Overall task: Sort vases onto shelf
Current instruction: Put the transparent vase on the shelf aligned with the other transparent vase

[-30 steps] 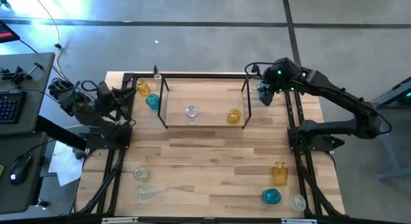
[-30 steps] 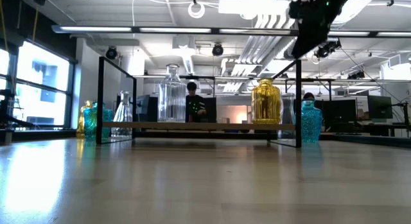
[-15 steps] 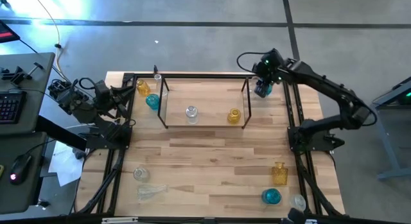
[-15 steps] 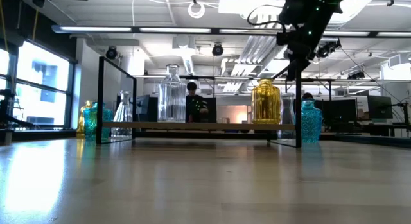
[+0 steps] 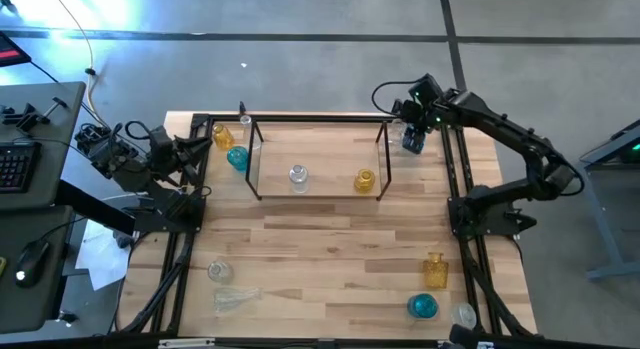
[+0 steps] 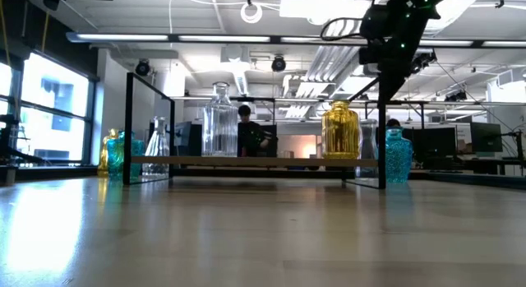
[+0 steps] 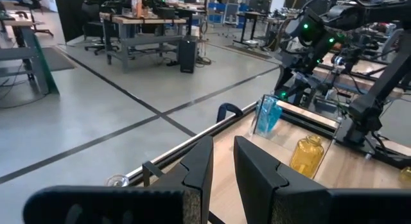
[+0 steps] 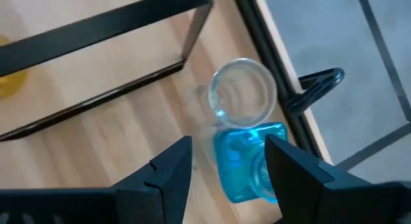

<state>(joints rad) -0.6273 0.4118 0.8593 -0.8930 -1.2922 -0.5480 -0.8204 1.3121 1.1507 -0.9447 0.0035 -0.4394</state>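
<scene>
— What sits nearest?

— An amber vase (image 5: pixel 434 270), a blue vase (image 5: pixel 422 307) and three clear ones by the table's (image 5: pixel 330 249) near corners.

— And farther off?

— I see the shelf (image 5: pixel 318 159) holding two vases. My right gripper (image 5: pixel 413 135) hangs spread above a blue bottle (image 8: pixel 247 161) outside the shelf's right end, grasping nothing. My left gripper (image 7: pixel 220 176) waits at the far left corner, nearly clenched, empty.
</scene>
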